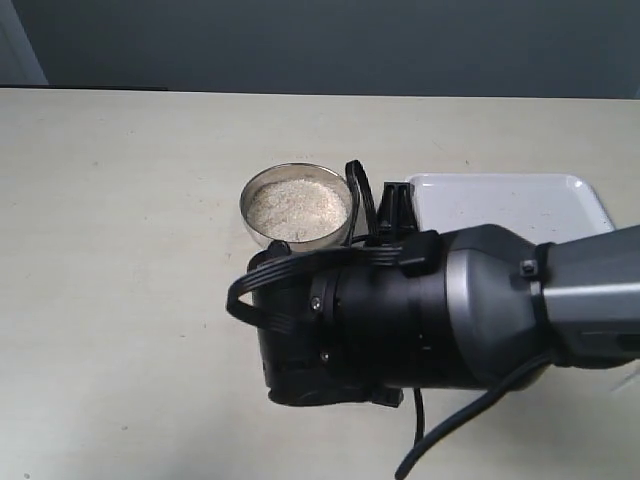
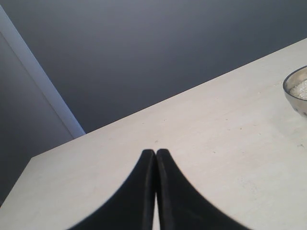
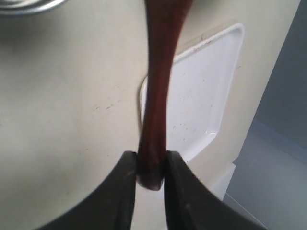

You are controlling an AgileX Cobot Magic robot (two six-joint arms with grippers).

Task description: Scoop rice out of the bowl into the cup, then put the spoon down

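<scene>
The steel bowl [image 1: 297, 205] holds a pale heap of rice [image 1: 296, 207] at mid-table; its edge also shows in the left wrist view [image 2: 296, 90]. My right gripper [image 3: 152, 158] is shut on the end of the dark reddish-brown spoon handle [image 3: 160, 86]; the spoon's head runs out of that view. In the exterior view this gripper [image 1: 394, 208] sits just right of the bowl, and the spoon is hidden there. A curved steel rim [image 3: 29, 5] shows beyond the spoon; it is the cup's. My left gripper [image 2: 156, 152] is shut and holds nothing, above bare table.
A white rectangular tray [image 1: 510, 205] lies right of the bowl, under and beside the spoon handle in the right wrist view [image 3: 201, 96]. The bulky right arm [image 1: 420, 320] covers the table's front middle. The table's far edge meets a dark wall.
</scene>
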